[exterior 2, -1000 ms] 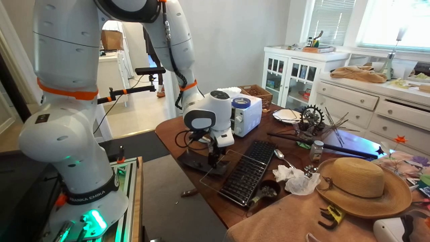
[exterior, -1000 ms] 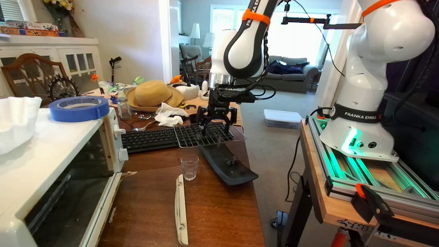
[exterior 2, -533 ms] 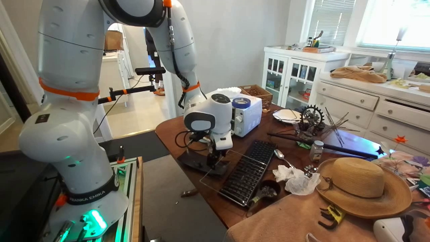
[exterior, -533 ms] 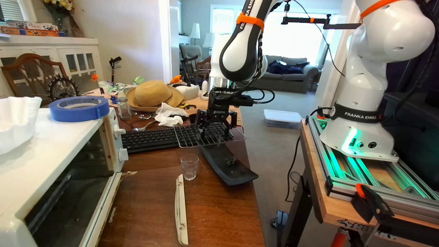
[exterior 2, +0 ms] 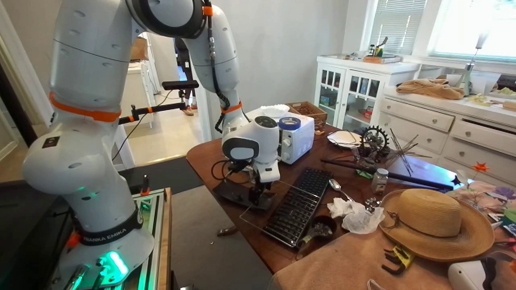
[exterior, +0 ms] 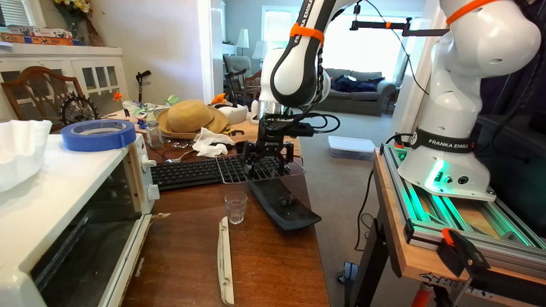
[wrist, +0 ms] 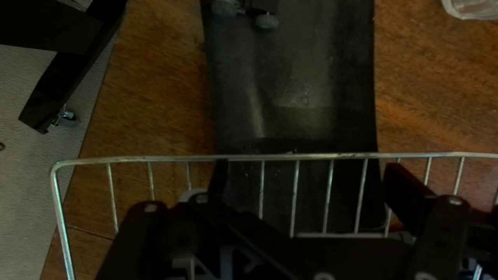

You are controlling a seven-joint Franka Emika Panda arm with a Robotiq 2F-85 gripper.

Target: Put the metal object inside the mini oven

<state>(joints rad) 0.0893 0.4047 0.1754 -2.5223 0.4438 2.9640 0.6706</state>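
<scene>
Gripper [exterior: 267,170], parted and unladen, is being held over wire rack [wrist: 294,194] (probably light, stiff, slick); grasping is being advised at outer rail [wrist: 249,158].

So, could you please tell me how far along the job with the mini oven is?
Done: the mini oven looks open at the front, and the tool is at the wire rack, apparently the metal object. In hand: the grasp, it seems; the tool is open, with no grip visible. Left: gripping, lifting and loading, since the wire rack lies outside the mini oven, partly over the keyboard and the dark curved piece.
</scene>
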